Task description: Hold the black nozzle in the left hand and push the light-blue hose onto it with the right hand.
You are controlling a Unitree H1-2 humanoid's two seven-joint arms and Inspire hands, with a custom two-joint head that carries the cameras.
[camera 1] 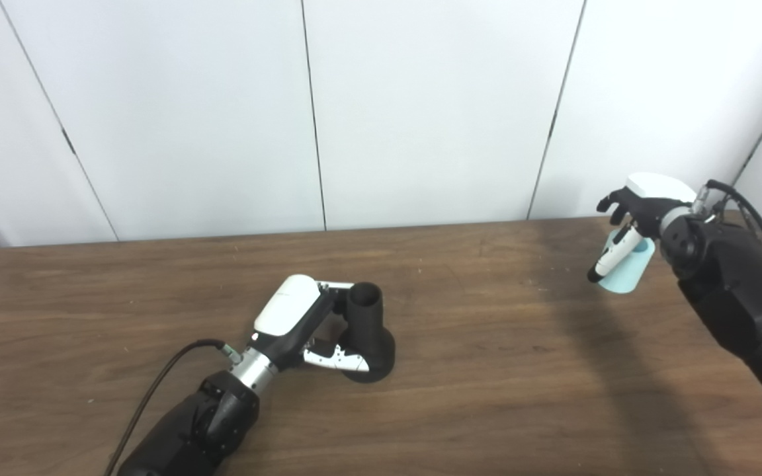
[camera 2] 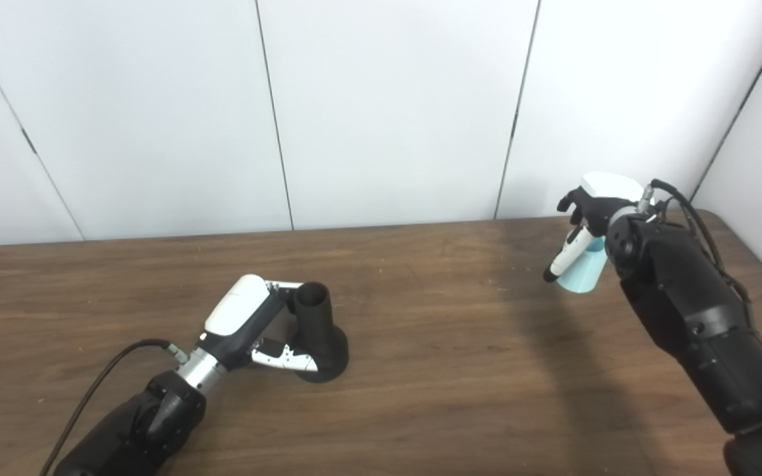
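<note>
Left hand: the left hand [camera 1: 298,317] sits at the centre of the table [camera 1: 487,370], its fingers wrapped around the black nozzle [camera 1: 366,330]; the thumb lies across the nozzle's flared base and the other fingers reach behind its neck, where their tips are hidden.
Black nozzle: upright on the table with its wide base down and its open round mouth up; the side facing the hand is covered by the thumb and palm, so the contact there is only partly seen.
Right hand: the right hand [camera 1: 635,218] is near the table's far right edge, well apart from the nozzle; its fingers curl down over the light-blue hose [camera 1: 632,271], one white finger stretched along the front of it.
Grip on hose: the hand appears clamped on the hose, but the palm and wrist cover most of the contact.
Light-blue hose: most of it shows below the hand; only part of it is hidden by the white finger.
Hose and table: it cannot be told whether the hose's lower end touches the table or hangs just above.
Right arm: cut off at the picture's right and bottom edges.
</note>
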